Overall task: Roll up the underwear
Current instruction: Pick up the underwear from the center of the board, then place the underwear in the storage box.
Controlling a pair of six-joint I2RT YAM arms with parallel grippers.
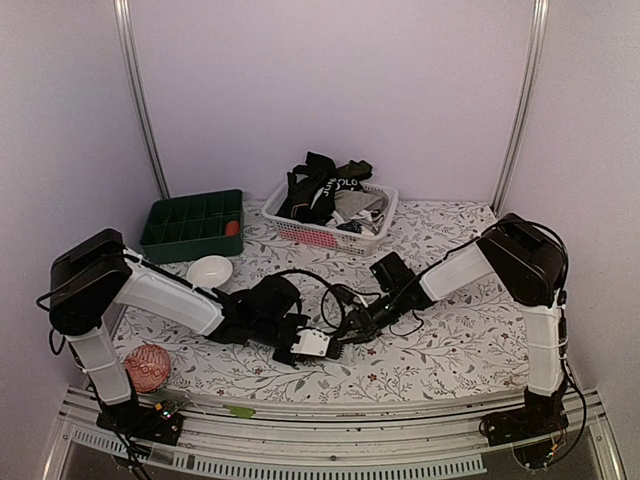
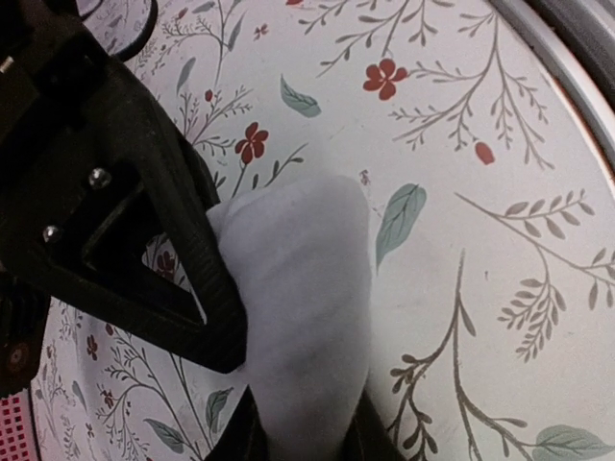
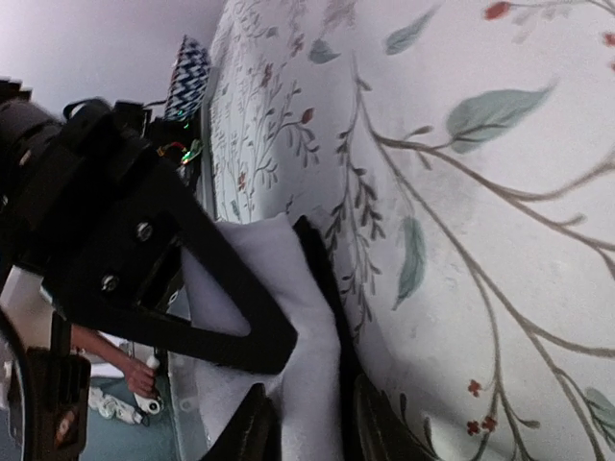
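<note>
A white underwear [image 1: 316,344] with a black waistband [image 3: 322,279] lies on the flowered tablecloth between the two arms. My left gripper [image 2: 306,437] is shut on one end of the white cloth [image 2: 298,288]. Facing it from the other end, my right gripper [image 3: 312,432] has its jaws a little apart, with cloth [image 3: 307,346] and waistband lying between them. In the top view the left gripper [image 1: 292,338] and the right gripper [image 1: 350,330] almost meet over the garment. More underwear [image 1: 325,185], mostly black, is heaped in the basket.
The white lattice basket [image 1: 375,232] stands at the back centre. To the back left is a green compartment tray [image 1: 190,225], with a white bowl [image 1: 210,270] in front of it. A red ball [image 1: 147,367] sits near the left base. Cables [image 1: 320,285] loop behind the grippers.
</note>
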